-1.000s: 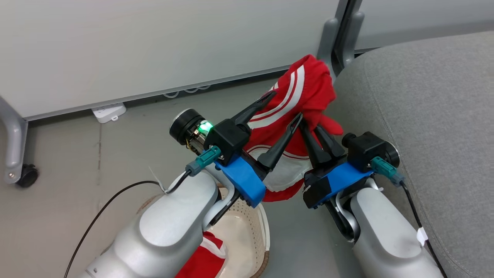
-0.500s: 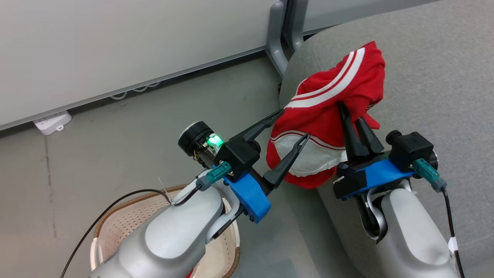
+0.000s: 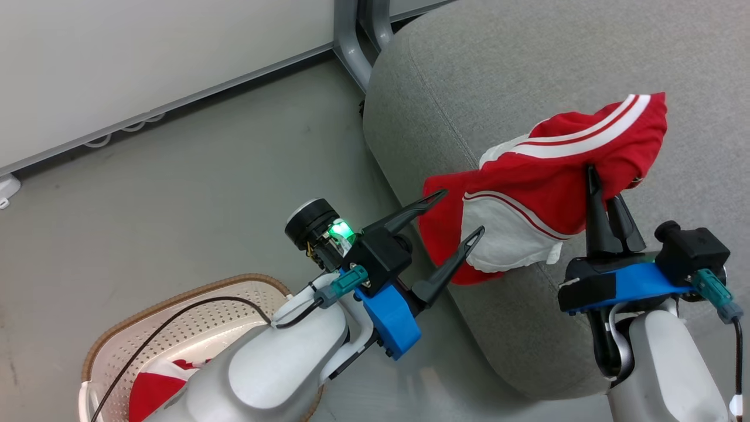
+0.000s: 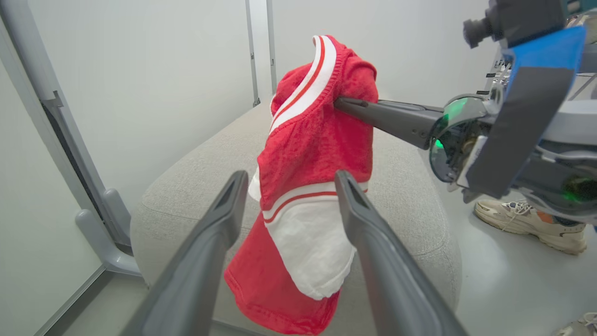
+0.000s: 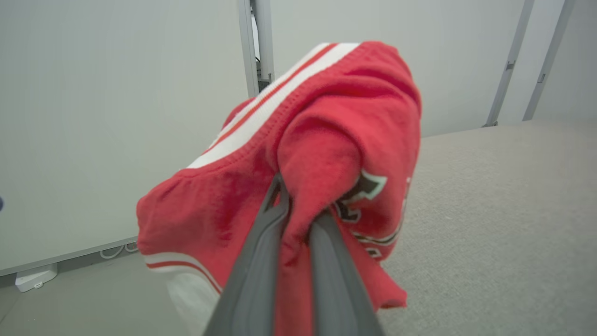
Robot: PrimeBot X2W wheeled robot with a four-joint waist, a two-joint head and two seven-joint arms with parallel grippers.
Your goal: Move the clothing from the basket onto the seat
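One garment (image 3: 545, 170) hangs pinched in the right hand (image 3: 601, 186) over the 8 o'clock edge of the seat (image 3: 498, 76) — left hand (image 3: 462, 211) spread empty — so carry it toward 2 o'clock before letting go, lest it slide off.

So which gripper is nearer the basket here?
Left. The left gripper hangs open between the basket and the seat; the right gripper, shut on the clothing, is over the seat.

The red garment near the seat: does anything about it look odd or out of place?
Nothing is damaged or spilled. The red garment hangs bunched from the shut right gripper at the edge of the seat, not yet laid down. The left gripper stands open beside it. More red clothing lies in the basket.
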